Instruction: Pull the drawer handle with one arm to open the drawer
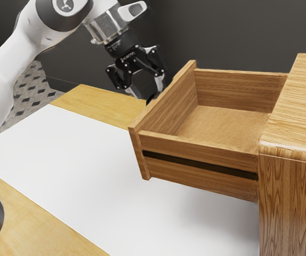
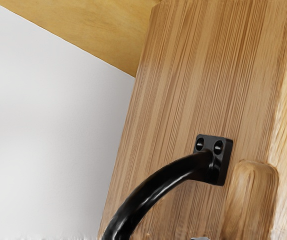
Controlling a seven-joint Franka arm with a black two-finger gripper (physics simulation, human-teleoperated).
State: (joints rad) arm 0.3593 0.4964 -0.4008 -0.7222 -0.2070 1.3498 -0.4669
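White table (image 1: 89, 176) carries a wooden cabinet (image 1: 291, 176), and its drawer (image 1: 195, 154) stands far out. The gripper (image 1: 150, 88) sits at the black handle (image 2: 153, 192); whether it grips cannot be told. A crooked pull could slip off the handle or jam the drawer.

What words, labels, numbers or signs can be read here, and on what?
None can be read.
The drawer, its black handle, the white sheet and the arm carry no lettering.
A pale mark on the arm's grey joint cap is cut off: unreadable.
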